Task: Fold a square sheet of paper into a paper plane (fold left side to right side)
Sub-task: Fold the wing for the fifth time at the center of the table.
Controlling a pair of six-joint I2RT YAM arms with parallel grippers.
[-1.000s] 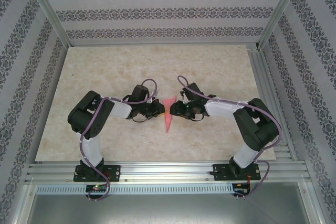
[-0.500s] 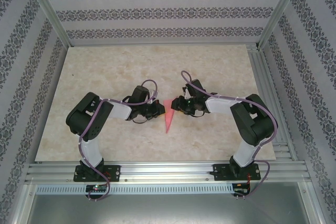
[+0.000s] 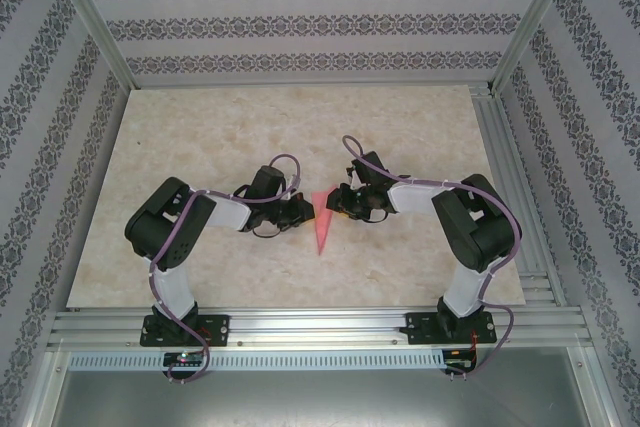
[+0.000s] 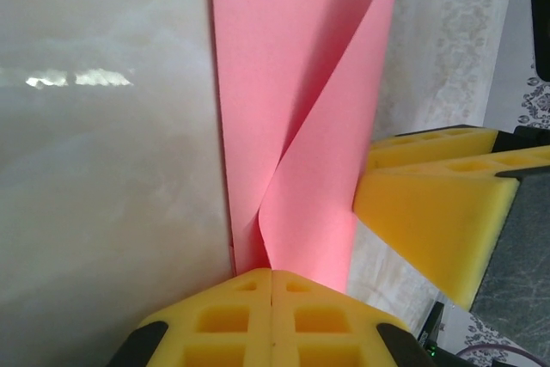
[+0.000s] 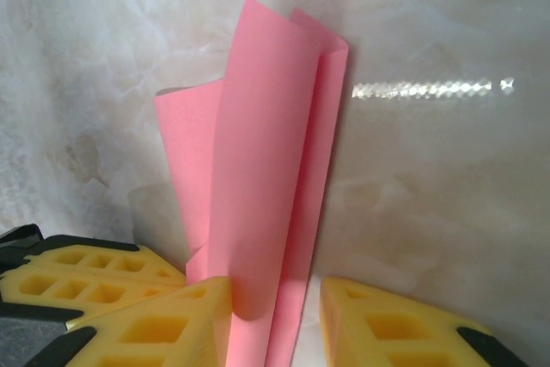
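Top external view showed one paper plane (image 3: 322,219) – a narrow pink-red dart, its tip pointing toward the arm bases – lying near the middle of the marbled table (image 3: 200,137); two arms reached in from either side, and their two grippers faced each other across its broad far end, the left gripper (image 3: 300,209) just beside its left edge and the right gripper (image 3: 338,209) just beside its right edge.

Left wrist view showed the left gripper (image 4: 271,277) with its two yellow foam pads pressed flush together, no gap between them; the paper plane (image 4: 258,83) ran straight into that seam, so it was pinched there; one layer lay flat on the table while a second layer stood up and curled toward the right; the right gripper's fingers (image 4: 430,221) touched that raised layer from the far side.

Right wrist view showed the right gripper (image 5: 275,302) partly open – the raised, curled layers of the paper plane (image 5: 258,126) stood in the gap between its pads; the left-hand pad met the curl, the right-hand pad stood just beside the paper's edge, and I could not tell that it touched.
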